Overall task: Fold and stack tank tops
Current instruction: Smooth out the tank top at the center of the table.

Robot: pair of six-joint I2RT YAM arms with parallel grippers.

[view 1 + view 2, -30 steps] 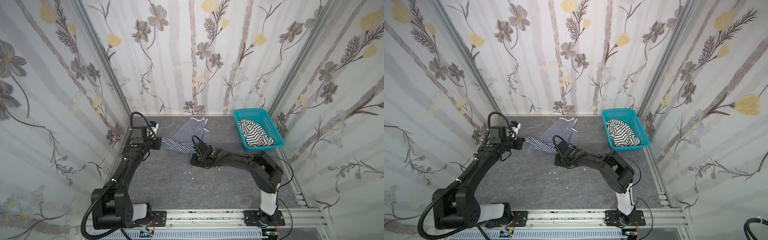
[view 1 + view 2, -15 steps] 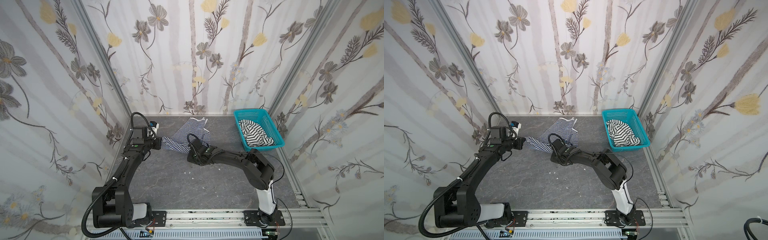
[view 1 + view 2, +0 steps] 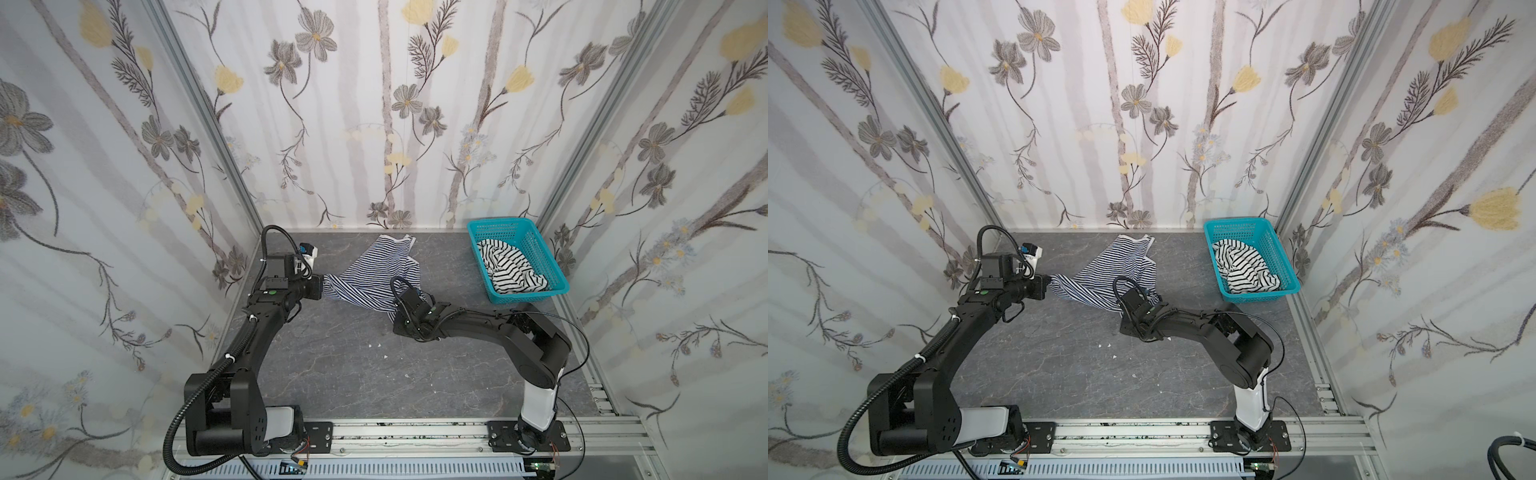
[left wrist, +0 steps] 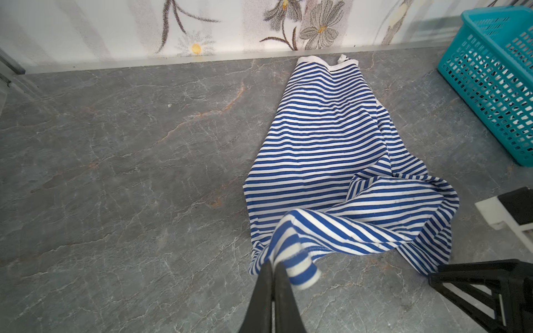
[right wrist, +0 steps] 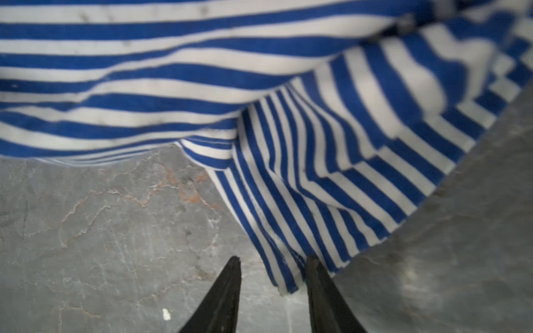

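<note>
Left wrist view: the left jaws are pressed shut on a rolled corner of the blue-and-white striped tank top (image 4: 317, 150). They hold that corner just off the desk (image 4: 129, 173), while the rest of the garment lies rumpled and twisted, reaching toward the back wall.

Right wrist view: the right jaws stand partly open and empty. Another hem corner of the same top lies between the tips, with one tip right at the cloth's edge.

The step in hand, as judged, is your second pinch, so that the top can be spread flat for folding. Push the right jaws further over the hem so that you catch the seam and not merely the point, which would likely slip. Close on every layer there. Then draw the two corners apart evenly until the twist in the middle comes out, and lay the cloth down clear of the teal basket (image 3: 525, 297).

Count:
- Two tank tops: the one described, on the desk, and a black-and-white striped tank top (image 3: 509, 270) crumpled inside the basket near the right back corner.
- One basket.
- Two arms.
</note>
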